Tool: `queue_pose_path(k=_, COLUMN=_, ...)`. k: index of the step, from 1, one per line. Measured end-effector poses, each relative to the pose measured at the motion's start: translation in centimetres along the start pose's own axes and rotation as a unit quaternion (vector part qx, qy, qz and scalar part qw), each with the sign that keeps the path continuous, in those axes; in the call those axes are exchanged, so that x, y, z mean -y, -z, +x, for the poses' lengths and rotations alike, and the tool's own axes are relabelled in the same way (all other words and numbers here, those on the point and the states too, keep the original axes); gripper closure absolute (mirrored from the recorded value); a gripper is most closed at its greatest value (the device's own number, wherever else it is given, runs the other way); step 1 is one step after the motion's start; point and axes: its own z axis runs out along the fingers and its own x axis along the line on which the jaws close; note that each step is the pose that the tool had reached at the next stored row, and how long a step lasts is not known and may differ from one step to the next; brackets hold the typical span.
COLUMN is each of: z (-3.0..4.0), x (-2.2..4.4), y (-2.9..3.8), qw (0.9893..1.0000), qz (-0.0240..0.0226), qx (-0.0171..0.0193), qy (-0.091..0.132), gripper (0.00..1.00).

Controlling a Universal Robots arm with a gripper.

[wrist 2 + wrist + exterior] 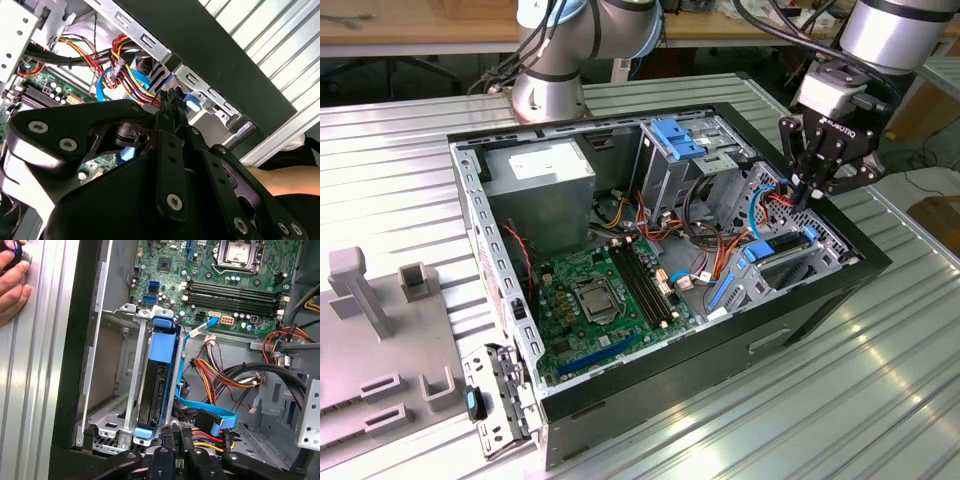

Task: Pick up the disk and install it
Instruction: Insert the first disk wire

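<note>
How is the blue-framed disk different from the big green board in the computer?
The disk is dark in a bright blue frame; the green board is covered with small parts. The disk is slotted into a metal cage; the green board lies flat and open. The disk is much smaller than the green board. Both sit inside the computer case.

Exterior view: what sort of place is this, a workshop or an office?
Probably a robotics lab or test bench. An open computer case stands on a ribbed metal table, the arm's gripper hangs over its drive cage, and grey fixtures lie at the exterior view's left.
</note>
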Motion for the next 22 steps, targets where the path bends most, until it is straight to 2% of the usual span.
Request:
queue_pose_path(k=3, z=0.0, x=-0.01, y=-0.19, qw=0.9998, qz=-0.0023, qx=-0.0006, qy=-0.02, gripper=0.84)
queue_pose_path(k=6, z=0.41, x=-0.17, y=-0.34, qw=0.9998, qz=-0.0025, qx=-0.0007, qy=-0.02, gripper=0.84)
queue_pose_path(k=12, z=0.33, x=-0.61, y=-0.82, qw=0.9995, qz=-0.0036, qx=-0.0012, qy=-0.031, gripper=0.84)
queue_pose_path(k=16, z=0.31, x=-0.64, y=-1.15, qw=0.9984, qz=-0.0066, qx=-0.0023, qy=-0.055, gripper=0.84)
queue_pose_path(k=17, z=0.32, x=-0.64, y=-1.17, qw=0.9984, qz=-0.0064, qx=-0.0007, qy=-0.056, gripper=0.84)
queue_pose_path(k=18, z=0.32, x=-0.66, y=-1.18, qw=0.9984, qz=-0.006, qx=0.0028, qy=-0.056, gripper=0.84)
queue_pose_path(k=20, z=0.32, x=-0.69, y=-1.16, qw=0.9983, qz=-0.0046, qx=0.016, qy=-0.056, gripper=0.84)
queue_pose_path(k=21, z=0.35, x=-0.7, y=-1.15, qw=0.998, qz=-0.0036, qx=0.0256, qy=-0.057, gripper=0.84)
queue_pose_path(k=22, z=0.39, x=-0.71, y=-1.15, qw=0.9979, qz=-0.0031, qx=0.0306, qy=-0.057, gripper=0.84)
